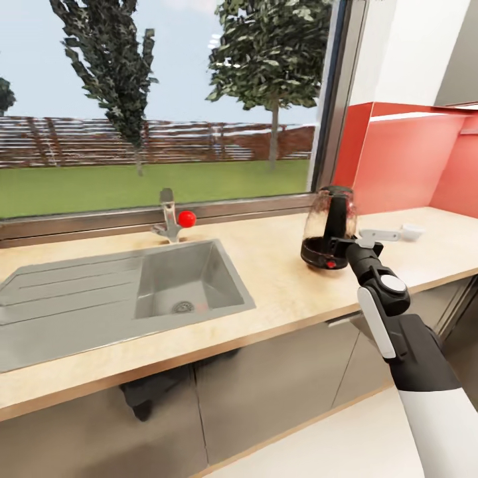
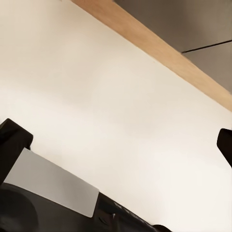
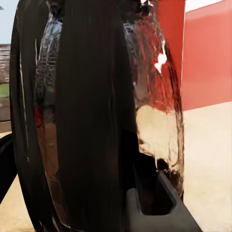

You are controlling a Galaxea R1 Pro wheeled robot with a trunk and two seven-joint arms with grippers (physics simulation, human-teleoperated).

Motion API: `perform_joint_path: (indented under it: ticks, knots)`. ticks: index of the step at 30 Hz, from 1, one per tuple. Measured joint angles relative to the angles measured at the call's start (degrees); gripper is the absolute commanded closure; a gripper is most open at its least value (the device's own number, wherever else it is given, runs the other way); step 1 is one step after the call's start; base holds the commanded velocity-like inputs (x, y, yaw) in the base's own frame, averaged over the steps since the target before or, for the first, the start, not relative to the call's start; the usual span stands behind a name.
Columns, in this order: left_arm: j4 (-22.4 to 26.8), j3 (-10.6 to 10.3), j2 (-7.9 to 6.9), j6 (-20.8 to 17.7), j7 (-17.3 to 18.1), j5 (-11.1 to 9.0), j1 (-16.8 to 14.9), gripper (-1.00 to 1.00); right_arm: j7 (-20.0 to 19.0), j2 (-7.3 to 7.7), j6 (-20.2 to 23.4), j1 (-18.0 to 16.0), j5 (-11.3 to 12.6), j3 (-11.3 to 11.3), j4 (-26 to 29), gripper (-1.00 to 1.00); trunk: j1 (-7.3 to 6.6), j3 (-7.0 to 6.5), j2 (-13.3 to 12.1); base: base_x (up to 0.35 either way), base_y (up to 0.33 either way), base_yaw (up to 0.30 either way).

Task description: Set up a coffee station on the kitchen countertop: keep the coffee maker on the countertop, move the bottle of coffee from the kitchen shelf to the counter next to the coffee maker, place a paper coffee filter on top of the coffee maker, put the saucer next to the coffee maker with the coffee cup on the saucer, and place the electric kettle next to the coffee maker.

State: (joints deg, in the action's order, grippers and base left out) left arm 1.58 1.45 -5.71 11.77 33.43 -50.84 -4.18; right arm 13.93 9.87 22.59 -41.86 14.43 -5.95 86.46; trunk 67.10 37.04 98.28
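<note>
The electric kettle (image 1: 329, 226), a glass-bodied one on a black base, stands upright on the table (image 1: 279, 285), well to the right of the sink (image 1: 126, 292) and in front of the red backsplash (image 1: 405, 166). The right hand (image 1: 352, 243) is at the kettle's black handle, on the side away from the sink; in the right wrist view one dark finger (image 3: 159, 205) lies against the kettle's handle (image 3: 92, 116). Just past the kettle, farther from the sink, a small white cup (image 1: 411, 231) sits on the table. The left hand's (image 2: 116, 159) dark fingertips (image 2: 12, 145) stand spread apart, above the pale floor (image 2: 111, 96).
</note>
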Motion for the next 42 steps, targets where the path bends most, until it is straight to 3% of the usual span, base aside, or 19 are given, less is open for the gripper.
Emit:
perform_joint_path:
  ticks: [14,31,42]
  knots:
    - [0.01,0.00,0.00,-0.02,0.03,0.01,0.01,-1.00,-0.05,-0.01,0.00,-0.01,-0.02,-0.27,0.06,1.00,-0.01,0.00,0.00,-0.149,0.108,0.160]
    - [0.00,0.01,-0.09,0.00,0.03,0.00,0.00,-1.00,-0.28,0.00,-0.02,0.00,0.08,-0.44,0.08,1.00,0.00,0.00,0.00,-0.227,0.202,0.034]
    - [0.00,0.13,-0.20,-0.02,0.02,0.00,0.00,-1.00,-0.28,0.00,0.05,-0.01,0.08,-0.51,0.10,1.00,-0.02,0.01,0.00,-0.034,0.028,0.050]
